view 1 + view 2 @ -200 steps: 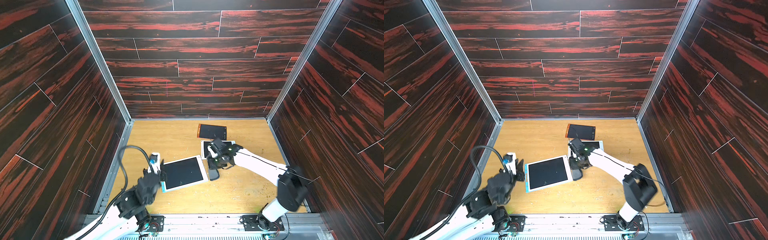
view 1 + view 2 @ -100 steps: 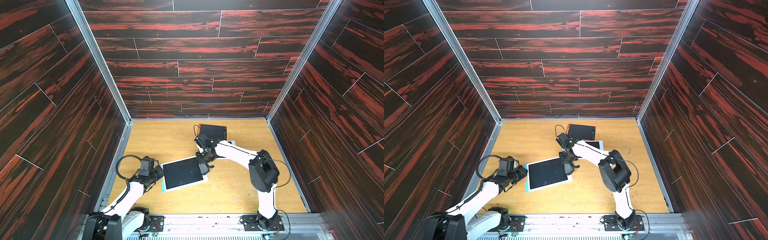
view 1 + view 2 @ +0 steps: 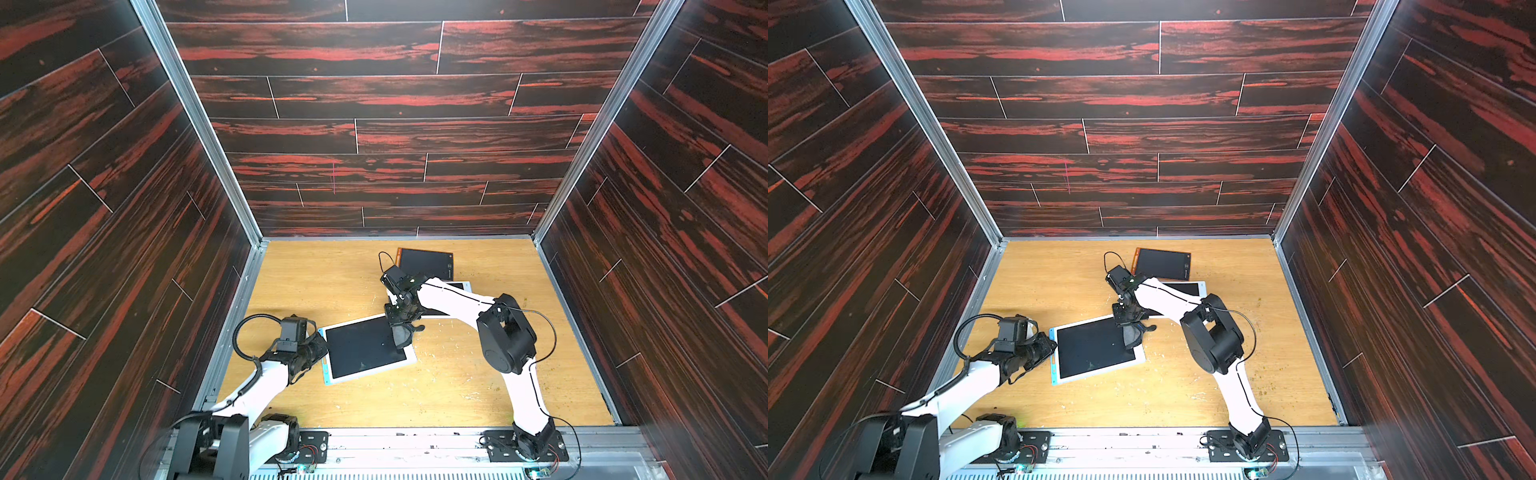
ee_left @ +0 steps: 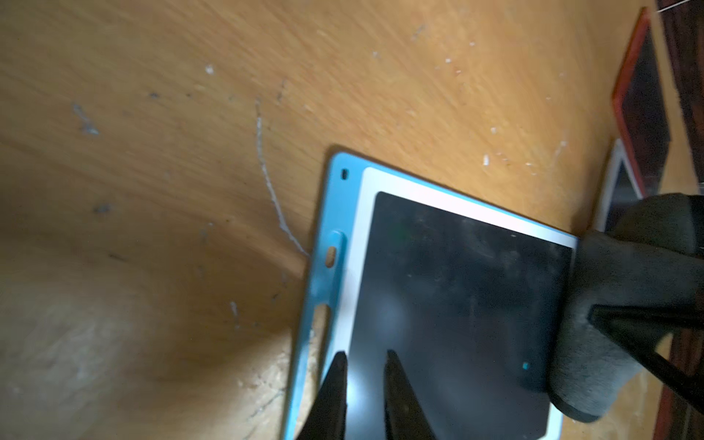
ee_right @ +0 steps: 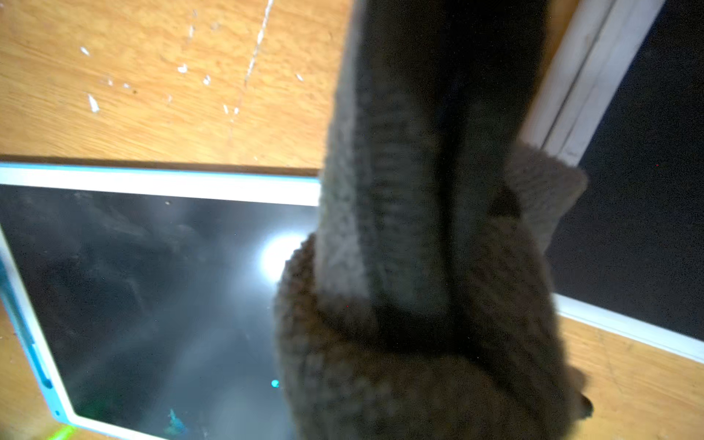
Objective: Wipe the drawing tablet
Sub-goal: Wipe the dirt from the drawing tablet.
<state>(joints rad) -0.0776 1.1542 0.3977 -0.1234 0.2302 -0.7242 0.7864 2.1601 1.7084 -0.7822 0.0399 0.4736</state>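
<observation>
The right pincer (image 3: pixel 400 321) is clenched on a grey cloth (image 3: pixel 401 337). The cloth hangs bunched straight below it and lies on the corner of the tablet (image 3: pixel 361 349) that is directly under this pincer. In the right wrist view the cloth (image 5: pixel 419 266) fills the middle of the picture. Beside it the tablet's dark screen (image 5: pixel 152 285) shows faint smears and a small teal speck (image 5: pixel 275 383). Across the tablet from the right pincer, the left pincer (image 4: pixel 364 365) is low over the opposite edge. Its fingertips (image 4: pixel 335 384) are only a narrow gap apart with nothing between them, above the white border just inside the blue rim. I cannot tell whether they touch the tablet. The tablet lies flat on the tabletop (image 3: pixel 316 282) between the two pincers, skewed to the tabletop's edges. Just behind the right pincer, partly under its arm, lies a white tablet (image 3: pixel 461 286), and just beyond that a red tablet (image 3: pixel 424 264). Pale flecks and scratches mark the tabletop around both pincers.
</observation>
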